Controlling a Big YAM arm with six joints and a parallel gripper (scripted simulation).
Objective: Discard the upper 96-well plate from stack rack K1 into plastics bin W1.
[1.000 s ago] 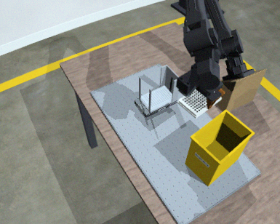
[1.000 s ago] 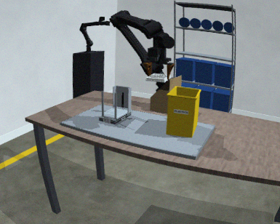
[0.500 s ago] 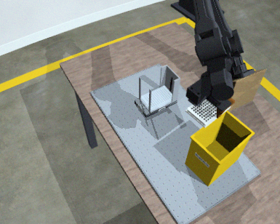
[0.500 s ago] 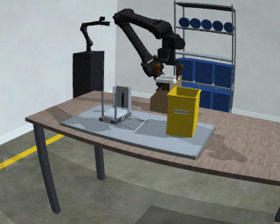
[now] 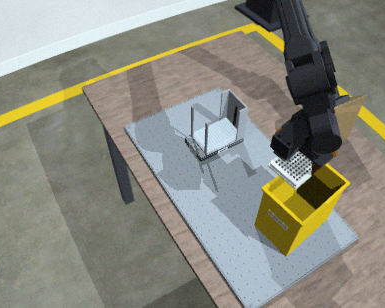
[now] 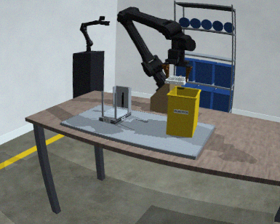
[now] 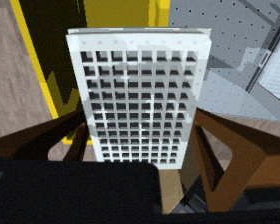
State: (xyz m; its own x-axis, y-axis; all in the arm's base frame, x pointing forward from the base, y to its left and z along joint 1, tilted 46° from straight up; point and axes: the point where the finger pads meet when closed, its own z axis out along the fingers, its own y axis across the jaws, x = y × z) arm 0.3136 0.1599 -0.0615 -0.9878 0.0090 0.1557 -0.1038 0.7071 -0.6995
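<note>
Wood-grain table (image 6: 245, 145) carries a grey perforated mat (image 5: 247, 260), and on that mat you have the stack rack K1 (image 5: 241, 116) and the yellow plastics bin W1 (image 5: 277, 220) standing well apart. Your gripper (image 6: 177, 74) is clamped on the upper 96-well plate (image 5: 290, 169), its brown fingers set wide against the plate's two long sides. You can see the plate held roughly level in the air, over the bin's rim on the side nearest the arm; in the wrist view its far end reaches out above the bin's dark mouth. The bin stands upright. Look back at K1 and you find the lower plate (image 5: 218, 136) lying flat between the rack's posts. Behind the table stands a blue shelf unit (image 6: 233, 54).
</note>
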